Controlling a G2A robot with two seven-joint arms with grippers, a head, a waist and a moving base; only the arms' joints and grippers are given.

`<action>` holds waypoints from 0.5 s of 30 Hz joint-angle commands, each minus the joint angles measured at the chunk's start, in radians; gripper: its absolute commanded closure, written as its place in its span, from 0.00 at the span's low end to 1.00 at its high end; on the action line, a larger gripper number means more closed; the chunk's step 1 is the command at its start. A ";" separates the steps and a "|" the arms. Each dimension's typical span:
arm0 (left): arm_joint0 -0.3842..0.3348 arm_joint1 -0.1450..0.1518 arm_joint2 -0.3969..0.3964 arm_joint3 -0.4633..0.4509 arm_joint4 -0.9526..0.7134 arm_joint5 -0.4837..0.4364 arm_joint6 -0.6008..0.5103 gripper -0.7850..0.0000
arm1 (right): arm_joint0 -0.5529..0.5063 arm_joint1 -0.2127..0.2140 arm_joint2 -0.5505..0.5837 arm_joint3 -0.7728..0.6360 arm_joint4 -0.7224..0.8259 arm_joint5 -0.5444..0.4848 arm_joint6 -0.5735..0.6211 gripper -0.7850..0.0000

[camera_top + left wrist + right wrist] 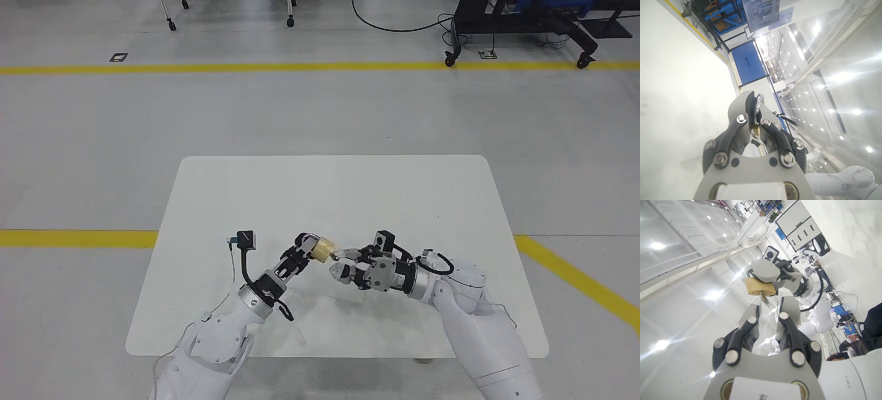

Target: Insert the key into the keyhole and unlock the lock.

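A brass padlock (320, 247) is held off the white table (400, 190) near its front middle, with my left gripper (305, 251) shut on it. In the left wrist view the silver shackle (758, 102) is pinched between the pads, and a bit of brass body (755, 130) shows below it. In the right wrist view the lock (759, 287) faces me, and a silver key (763, 296) sticks out of its keyhole. My right gripper (767, 299) is open, its fingers (753, 313) standing on either side of the key's head without pressing it. In the top view the right gripper (347, 268) sits just beside the lock.
Both arms come in from the table's front edge (330, 355) and meet near the front middle. The table's far half is bare white surface. Yellow floor lines (300, 68) and wheeled equipment (520, 30) lie beyond the table.
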 commanded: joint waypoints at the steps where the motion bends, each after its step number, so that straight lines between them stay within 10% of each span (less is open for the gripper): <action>1: 0.000 0.000 0.000 0.000 0.000 0.000 0.001 1.00 | 0.000 0.000 0.000 0.000 0.000 0.000 0.000 0.00; 5: 0.005 0.000 -0.002 -0.005 -0.004 0.016 0.011 1.00 | -0.016 0.003 -0.009 -0.019 0.008 0.017 0.019 0.07; 6: 0.008 -0.001 -0.002 -0.012 -0.005 0.020 0.019 1.00 | -0.020 0.005 -0.001 -0.023 0.010 0.014 0.019 0.51; 15: 0.025 0.000 0.001 -0.035 0.043 -0.013 0.059 1.00 | -0.024 0.010 0.025 -0.010 0.124 0.033 0.011 0.76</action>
